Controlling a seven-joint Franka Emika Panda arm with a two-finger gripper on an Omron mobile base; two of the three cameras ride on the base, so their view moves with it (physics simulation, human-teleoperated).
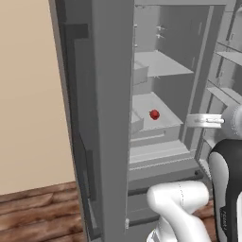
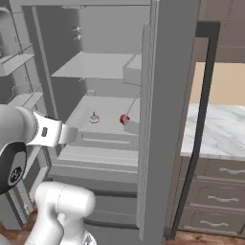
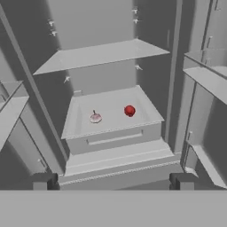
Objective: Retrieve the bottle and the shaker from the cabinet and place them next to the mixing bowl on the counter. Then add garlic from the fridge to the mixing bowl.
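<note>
While the fridge stood open, the gripper hung outside its mouth with its fingertips spread wide and nothing between them. Straight ahead along the hand's line of sight, and somewhat deeper in, the garlic sat in the drawer below the shelf, a small pale bulb with its stem upright, just left of a red round item in the hand view. Reaching it would probably call for a forward push, biased slightly left.
</note>
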